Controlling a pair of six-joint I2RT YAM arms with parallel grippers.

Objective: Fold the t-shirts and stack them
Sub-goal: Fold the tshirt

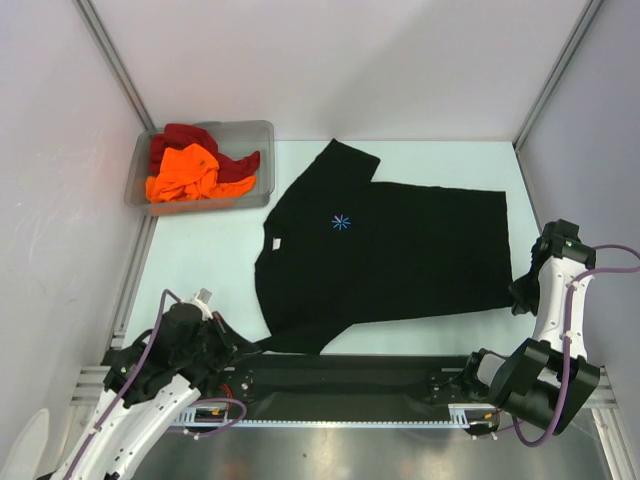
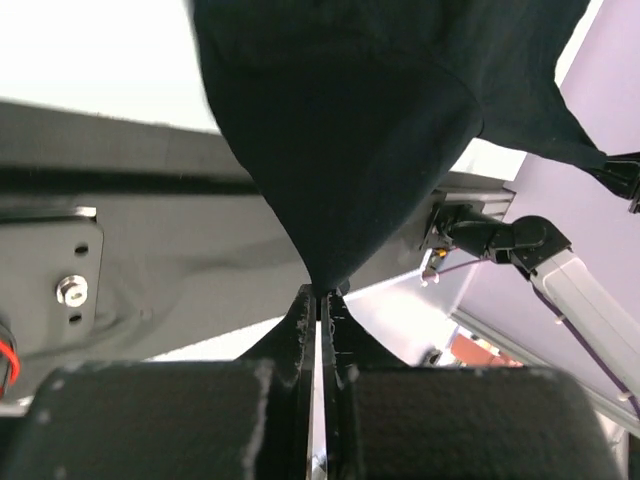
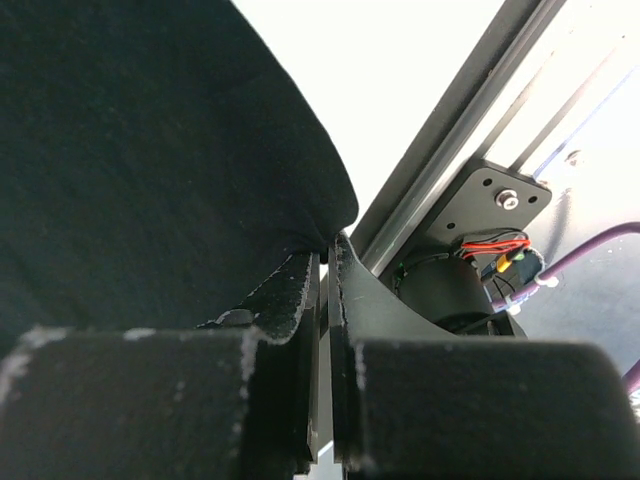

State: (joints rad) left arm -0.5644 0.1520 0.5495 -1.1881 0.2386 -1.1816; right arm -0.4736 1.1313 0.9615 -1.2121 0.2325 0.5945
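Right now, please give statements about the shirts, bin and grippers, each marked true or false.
The black short-sleeved t-shirt lies spread out, unfolded. True.
The left gripper is open, clear of cloth. False: it is shut on the black t-shirt.
The bright orange cloth shirt lies in the clear grey plastic bin. True.
The dark red cloth shirt lies folded beside the bin. False: it lies crumpled inside it.
The right gripper grips the black t-shirt. True.

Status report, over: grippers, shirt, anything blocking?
Left gripper shut on black shirt sleeve. Right gripper shut on its hem. Other shirts in bin.
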